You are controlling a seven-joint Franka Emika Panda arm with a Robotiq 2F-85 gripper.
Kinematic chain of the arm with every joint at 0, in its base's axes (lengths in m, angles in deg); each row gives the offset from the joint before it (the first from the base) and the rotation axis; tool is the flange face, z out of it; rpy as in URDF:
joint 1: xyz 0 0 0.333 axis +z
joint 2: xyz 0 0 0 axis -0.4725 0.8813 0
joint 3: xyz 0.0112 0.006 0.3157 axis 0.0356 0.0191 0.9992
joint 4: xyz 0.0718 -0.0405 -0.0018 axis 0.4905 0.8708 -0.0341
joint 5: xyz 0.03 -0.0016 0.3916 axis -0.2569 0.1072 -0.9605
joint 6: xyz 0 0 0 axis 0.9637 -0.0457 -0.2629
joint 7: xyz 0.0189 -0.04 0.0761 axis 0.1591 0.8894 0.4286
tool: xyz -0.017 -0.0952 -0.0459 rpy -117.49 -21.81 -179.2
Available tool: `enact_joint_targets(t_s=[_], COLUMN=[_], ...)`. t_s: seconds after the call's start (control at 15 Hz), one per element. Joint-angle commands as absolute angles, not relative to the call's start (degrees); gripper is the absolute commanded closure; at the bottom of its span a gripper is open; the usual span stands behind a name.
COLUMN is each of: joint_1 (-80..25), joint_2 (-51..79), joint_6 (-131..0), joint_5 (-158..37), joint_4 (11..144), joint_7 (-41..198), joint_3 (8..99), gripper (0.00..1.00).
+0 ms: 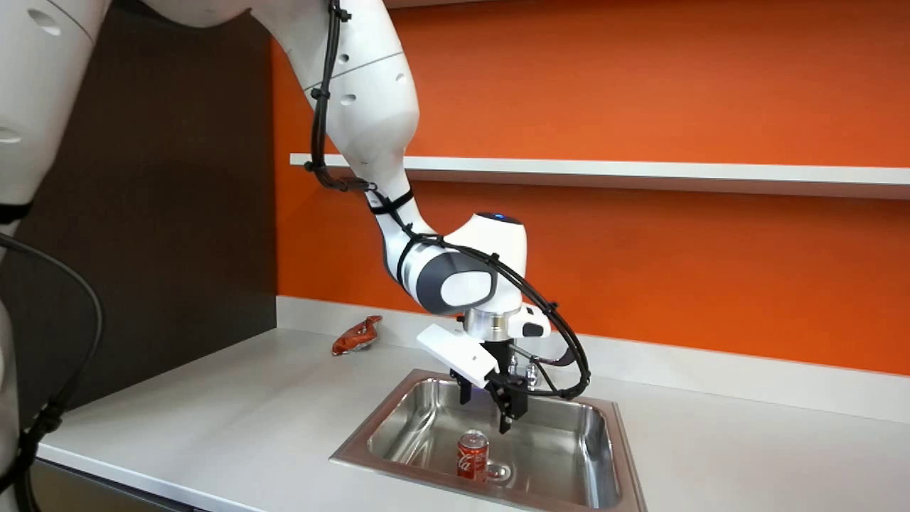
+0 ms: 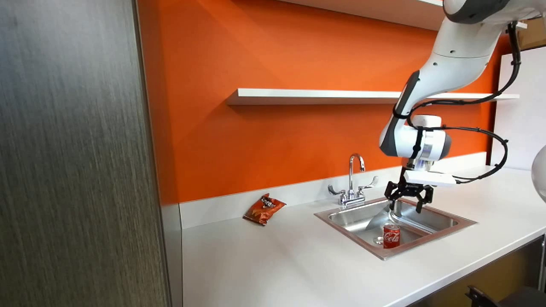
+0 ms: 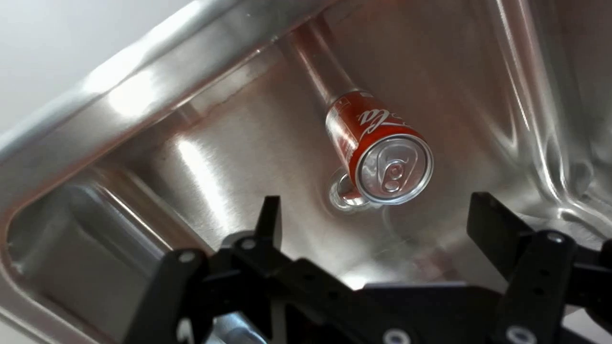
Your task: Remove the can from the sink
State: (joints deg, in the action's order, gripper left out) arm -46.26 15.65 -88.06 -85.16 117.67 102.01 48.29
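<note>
The red can with a silvery top stands upright in the sink, in both exterior views point(image 1: 472, 456) point(image 2: 391, 236) and in the wrist view point(image 3: 394, 167). It stands beside the round drain point(image 3: 342, 191) and partly covers it. The steel sink point(image 1: 384, 416) is set into the counter; its rim also shows in an exterior view point(image 2: 426, 238) and its floor in the wrist view point(image 3: 267, 143). My gripper point(image 1: 485, 414) is open and empty, pointing down over the basin point(image 2: 405, 209). In the wrist view the can lies ahead of the gap between the fingers point(image 3: 377, 222), apart from them.
The chrome faucet point(image 2: 350, 179) with two handles stands behind the sink, partly hidden by the gripper in an exterior view point(image 1: 532, 373). A red-orange chip bag point(image 1: 357, 336) point(image 2: 263, 209) lies on the counter near the back wall. A white shelf point(image 1: 640, 171) runs above.
</note>
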Motion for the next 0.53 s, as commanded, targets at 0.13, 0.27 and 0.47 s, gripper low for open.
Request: enact_joint_targets(t_s=[0.13, 0.27, 0.47], joint_1=[-49.93, -50.24, -50.26], joint_2=[21.73, 23.52, 25.39], joint_6=[-89.57, -89.83, -89.92], joint_5=[-85.47, -84.94, -84.18], joint_4=[112.29, 110.79, 109.13], joint_7=[102.92, 102.46, 101.87], joint_3=[52.9, 53.82, 54.66], gripper=[0.0, 0.0, 0.0])
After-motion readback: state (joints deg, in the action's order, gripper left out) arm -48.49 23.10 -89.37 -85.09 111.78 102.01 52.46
